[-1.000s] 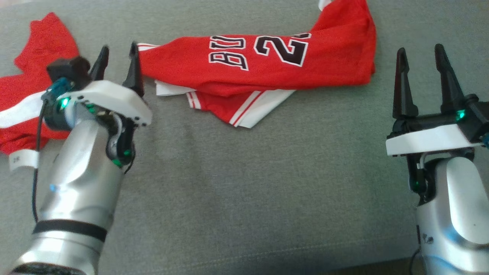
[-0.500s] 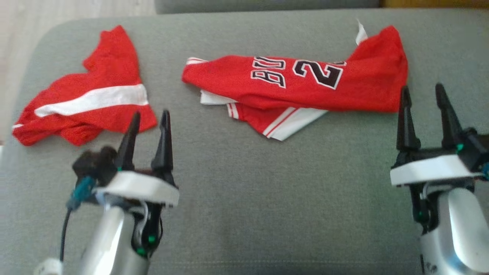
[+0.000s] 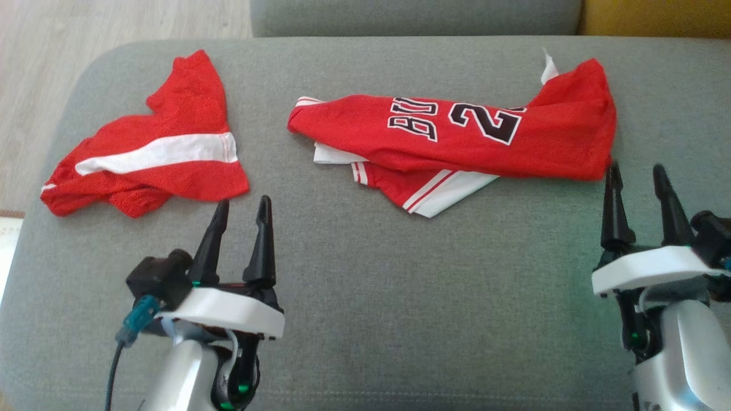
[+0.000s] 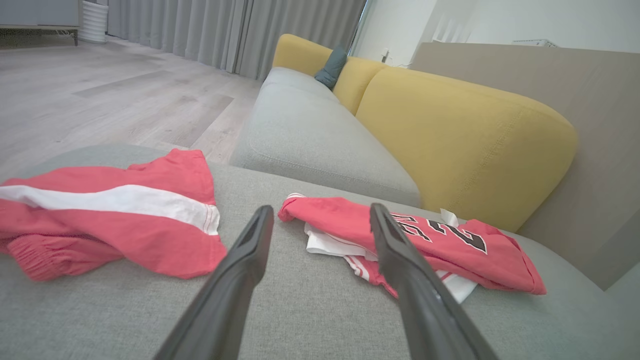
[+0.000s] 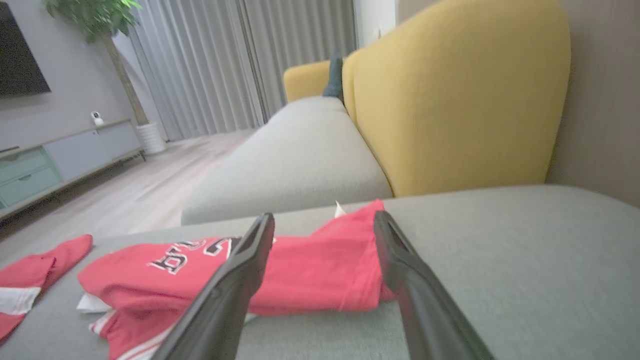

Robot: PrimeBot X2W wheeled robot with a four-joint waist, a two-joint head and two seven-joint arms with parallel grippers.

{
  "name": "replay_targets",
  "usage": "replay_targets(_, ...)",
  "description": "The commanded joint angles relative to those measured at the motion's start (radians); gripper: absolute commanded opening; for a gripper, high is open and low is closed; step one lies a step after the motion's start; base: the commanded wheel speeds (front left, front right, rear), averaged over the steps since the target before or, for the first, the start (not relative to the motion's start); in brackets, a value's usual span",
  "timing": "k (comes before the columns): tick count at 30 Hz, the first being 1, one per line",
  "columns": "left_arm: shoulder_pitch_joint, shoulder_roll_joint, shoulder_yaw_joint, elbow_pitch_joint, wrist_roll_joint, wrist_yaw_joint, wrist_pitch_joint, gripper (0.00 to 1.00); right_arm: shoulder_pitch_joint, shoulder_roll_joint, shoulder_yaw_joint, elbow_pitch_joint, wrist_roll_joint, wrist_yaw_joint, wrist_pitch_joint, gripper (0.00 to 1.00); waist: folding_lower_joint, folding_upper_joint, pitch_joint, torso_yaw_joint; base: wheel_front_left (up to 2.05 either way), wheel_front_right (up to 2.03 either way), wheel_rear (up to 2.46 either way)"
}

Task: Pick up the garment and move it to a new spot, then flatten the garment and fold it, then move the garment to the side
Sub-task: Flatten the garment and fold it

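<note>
Left hand [image 3: 244, 201] withdrawn from jersey [image 3: 457, 140], spread, empty; right hand [image 3: 635, 167] spread, empty.

Red jersey [image 3: 548, 145] lies folded (lettering up).

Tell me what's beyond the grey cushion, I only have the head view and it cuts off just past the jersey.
Observer: A yellow backrest rises along one side of the next grey seat.
Operator: Anything on that seat?
Observer: A dark teal pillow leans against the backrest at the far end.
Operator: And past the floor on the left?
Observer: Grey curtains hang along the far side of the wooden floor.
</note>
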Motion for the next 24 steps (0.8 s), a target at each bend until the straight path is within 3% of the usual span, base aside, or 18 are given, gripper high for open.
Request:
replay_targets(1,-0.03,0.003,0.02,-0.032,-0.01,0.012,-0.008,1.0,-0.044,-0.002,-0.002,0.01,-0.001,-0.001,0.021,1.0,0.0,-0.0001,0.016,0.011,0.0,0.0,0.0)
replay_targets(5,-0.034,0.003,0.012,-0.03,-0.074,0.019,-0.008,1.0,-0.091,-0.002,-0.046,0.081,-0.017,-0.001,0.048,1.0,0.0,-0.0001,0.04,0.025,0.0,0.0,0.0)
replay_targets(13,-0.087,0.002,-0.022,-0.028,-0.087,0.028,-0.008,1.0,-0.239,-0.002,-0.148,0.304,-0.118,-0.001,0.08,1.0,0.0,-0.0001,0.132,0.076,0.0,0.0,0.0)
replay_targets(24,-0.117,0.002,-0.033,-0.022,-0.085,0.034,-0.008,1.0,-0.355,-0.002,-0.24,0.505,-0.179,-0.001,0.012,1.0,0.0,-0.0001,0.172,0.104,0.0,0.0,0.0)
